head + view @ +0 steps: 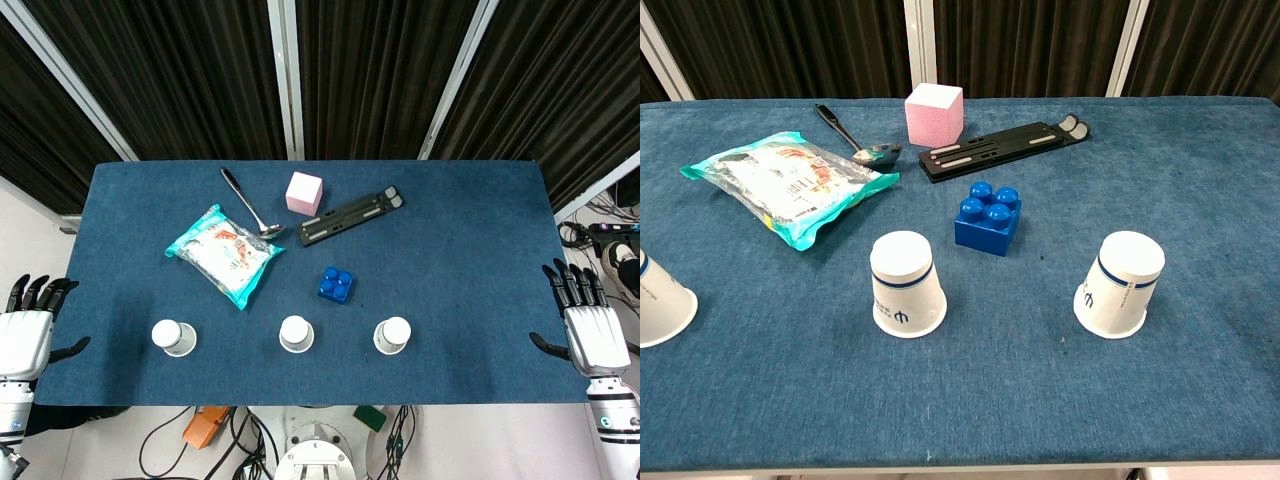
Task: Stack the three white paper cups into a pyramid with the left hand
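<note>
The left hand [25, 335] hangs off the table's left edge, fingers spread and holding nothing; the right hand [590, 330] hangs likewise off the right edge, fingers wide. On the blue table [470, 250], three white paper cups stand upside down in a row along the near edge, well apart: left cup [173, 337], middle cup [296, 334], right cup [393, 335]. Just behind the middle and right cups sits a blue block [336, 285]. Further back lie a snack packet [222, 252], a spoon [248, 205], a pink cube [304, 193] and a black clip bar [350, 216].
</note>
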### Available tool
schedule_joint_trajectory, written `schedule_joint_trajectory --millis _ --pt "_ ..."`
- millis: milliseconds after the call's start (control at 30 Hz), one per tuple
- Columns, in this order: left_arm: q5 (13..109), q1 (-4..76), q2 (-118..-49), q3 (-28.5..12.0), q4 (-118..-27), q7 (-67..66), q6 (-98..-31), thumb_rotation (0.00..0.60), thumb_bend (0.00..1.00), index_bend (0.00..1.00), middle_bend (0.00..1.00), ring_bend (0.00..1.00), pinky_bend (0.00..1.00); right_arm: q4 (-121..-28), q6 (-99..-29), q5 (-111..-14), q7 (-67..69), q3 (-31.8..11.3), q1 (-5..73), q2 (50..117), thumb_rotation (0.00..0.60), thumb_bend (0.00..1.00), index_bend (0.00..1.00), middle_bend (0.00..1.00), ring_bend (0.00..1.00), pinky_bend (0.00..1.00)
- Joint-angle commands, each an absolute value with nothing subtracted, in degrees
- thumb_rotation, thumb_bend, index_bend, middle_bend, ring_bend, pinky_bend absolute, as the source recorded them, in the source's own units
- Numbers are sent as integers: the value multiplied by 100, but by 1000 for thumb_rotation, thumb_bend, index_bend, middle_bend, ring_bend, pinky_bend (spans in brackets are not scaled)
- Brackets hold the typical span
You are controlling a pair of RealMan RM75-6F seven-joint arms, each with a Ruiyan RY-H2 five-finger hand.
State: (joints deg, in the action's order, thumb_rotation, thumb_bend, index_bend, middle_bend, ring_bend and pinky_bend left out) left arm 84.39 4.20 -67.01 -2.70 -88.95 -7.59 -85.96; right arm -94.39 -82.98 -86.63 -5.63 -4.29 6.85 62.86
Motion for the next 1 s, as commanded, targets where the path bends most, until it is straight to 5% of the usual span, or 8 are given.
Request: schedule_joint_trajectory --millis 33,333,700,1000 --pt "8468 450 -6695 -263 -8937 -724 -8555 600 91 194 175 111 0 -9436 -8288 -8644 -559 -437 693 6294 600 238 0 26 0 14" --pt "9010 858 -6579 -280 -9433 -730 -8307 600 91 206 175 113 0 -9345 -8432 -8745 -381 -431 653 6251 600 238 0 26 0 14" --pt "9383 2254 -6787 -366 -10122 -730 -6490 600 172 244 175 113 0 -9203 -8673 -8938 -107 -423 596 6261 600 238 0 26 0 14" --pt "9022 2842 -7425 -346 -10116 -920 -5617 600 173 244 153 85 0 -9186 -8768 -8996 -77 -418 565 6253 600 238 0 26 0 14"
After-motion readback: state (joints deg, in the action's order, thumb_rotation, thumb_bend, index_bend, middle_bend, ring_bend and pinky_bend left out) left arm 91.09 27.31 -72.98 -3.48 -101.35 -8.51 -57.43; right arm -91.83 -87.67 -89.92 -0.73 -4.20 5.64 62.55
